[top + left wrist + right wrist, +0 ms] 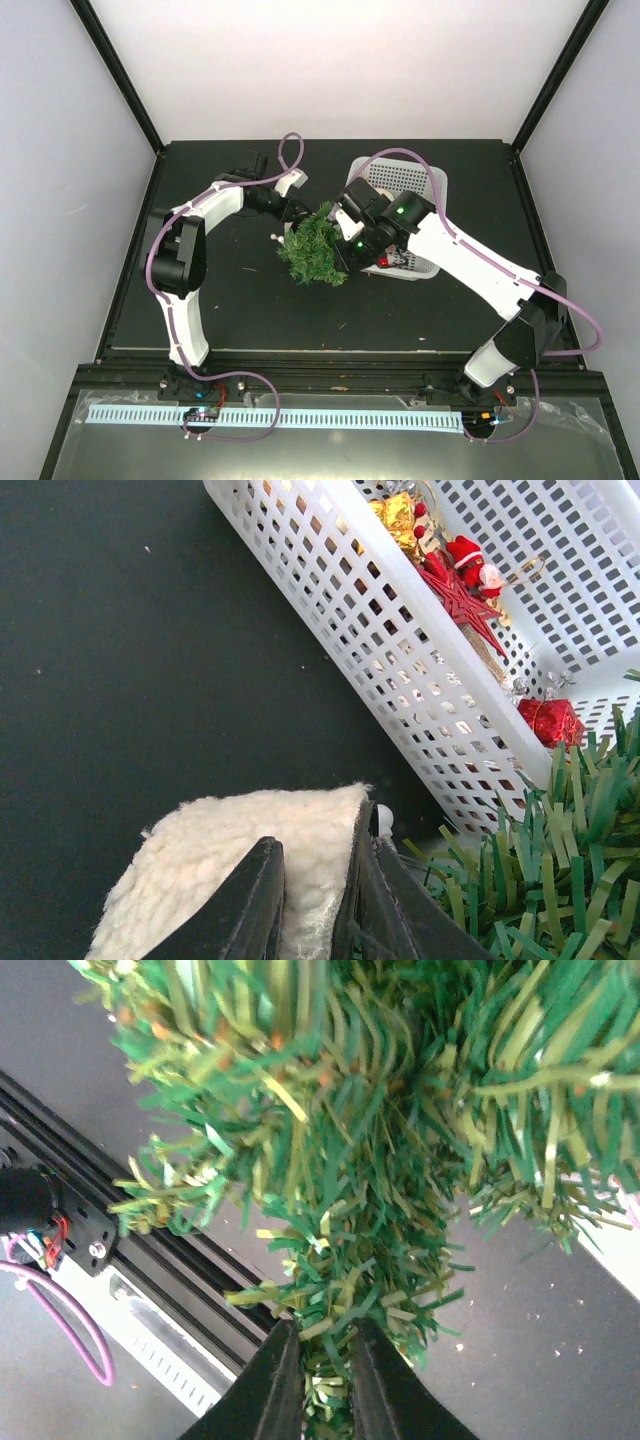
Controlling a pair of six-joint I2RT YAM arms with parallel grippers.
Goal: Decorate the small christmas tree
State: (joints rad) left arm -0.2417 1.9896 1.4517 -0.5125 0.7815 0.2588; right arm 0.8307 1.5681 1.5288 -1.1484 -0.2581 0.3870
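- The small christmas tree (pixel 314 250) stands near the middle of the dark table (pixel 220 300), between the two grippers and just beside the white basket (pixel 432 186).
- The left gripper (pixel 315 870) is at the tree's foot, its fingers pressed on the cream fluffy base (pixel 250 830).
- The right gripper (pixel 325 1365) pinches a green branch from the basket side.
- Count: one tree, one basket, two grippers.
- In the basket I can see one red star (pixel 465 605), one red gift box (pixel 550 720) and one small Santa figure (pixel 470 558).
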